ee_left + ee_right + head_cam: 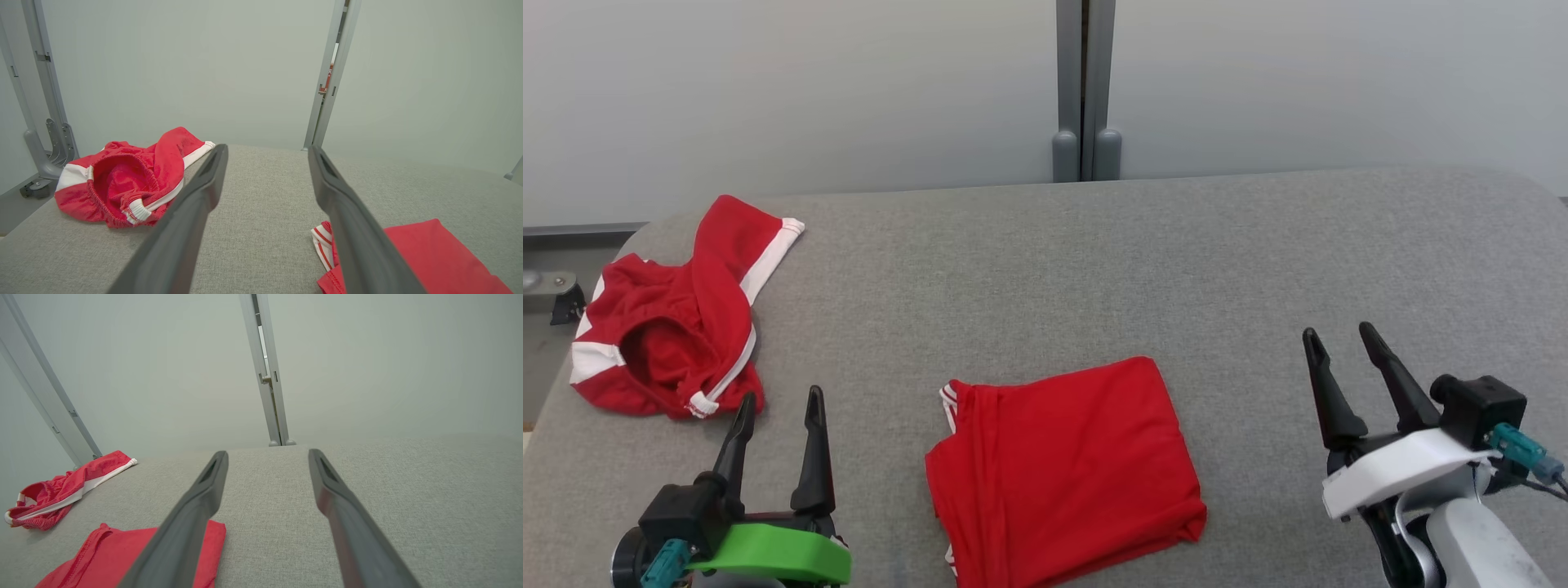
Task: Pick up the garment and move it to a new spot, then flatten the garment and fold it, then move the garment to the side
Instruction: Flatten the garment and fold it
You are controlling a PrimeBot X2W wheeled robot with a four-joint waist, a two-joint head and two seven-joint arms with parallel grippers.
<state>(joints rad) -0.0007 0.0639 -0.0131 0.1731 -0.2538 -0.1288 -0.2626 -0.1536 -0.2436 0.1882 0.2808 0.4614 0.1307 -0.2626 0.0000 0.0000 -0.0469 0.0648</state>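
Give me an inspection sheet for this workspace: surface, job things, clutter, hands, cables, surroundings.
Surface: grey fabric tabletop, flat.
Job's things: folded red garment, lying flat at the front middle, touched by neither hand.
Clutter: crumpled red garment with white stripes, far left, apart from the folded one.
Hands: left hand open, empty; right hand open, empty.
Cables: teal connector with a dark cable at the right wrist.
Surroundings: pale wall panels, grey post behind the table.
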